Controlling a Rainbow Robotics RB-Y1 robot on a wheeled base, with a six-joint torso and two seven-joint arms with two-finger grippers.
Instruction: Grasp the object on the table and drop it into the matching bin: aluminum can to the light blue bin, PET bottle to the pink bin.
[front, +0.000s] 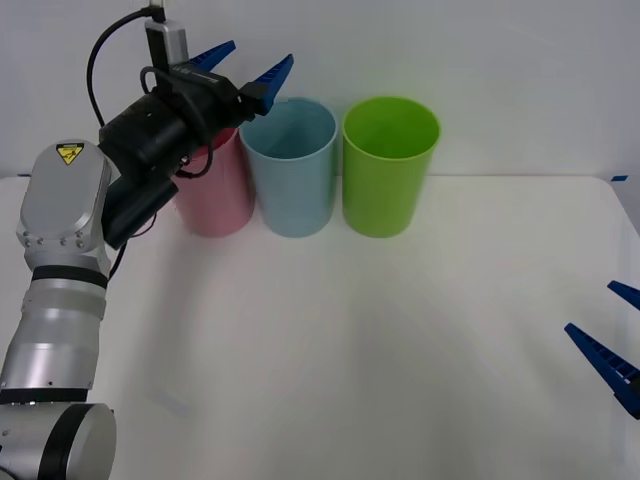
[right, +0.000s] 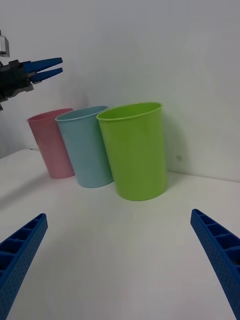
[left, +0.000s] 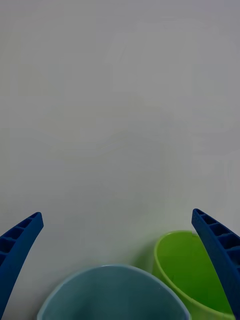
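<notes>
The left tool (front: 250, 63) hung above the light blue bin (front: 291, 165), just over its rim on the side nearest the pink bin (front: 214, 185), and its two blue fingers (front: 272, 73) were spread wide with nothing between them. In the left wrist view the open mouth of the light blue bin lay directly under those fingers, with the lime green tub (left: 192, 272) just beside it. No can lay anywhere on the white surface (front: 350, 340) around the light blue bin, and the bin's depth was hidden from all three cameras, so the can could not be placed with certainty. Judging from the empty, spread tool poised over the correct bin, the drop had most likely been made and the can was probably inside, leaving only the arm's retreat. The right tool (front: 618, 340) waited well above the surface, well apart from the light blue bin past the green tub, its fingers also spread and holding nothing.
</notes>
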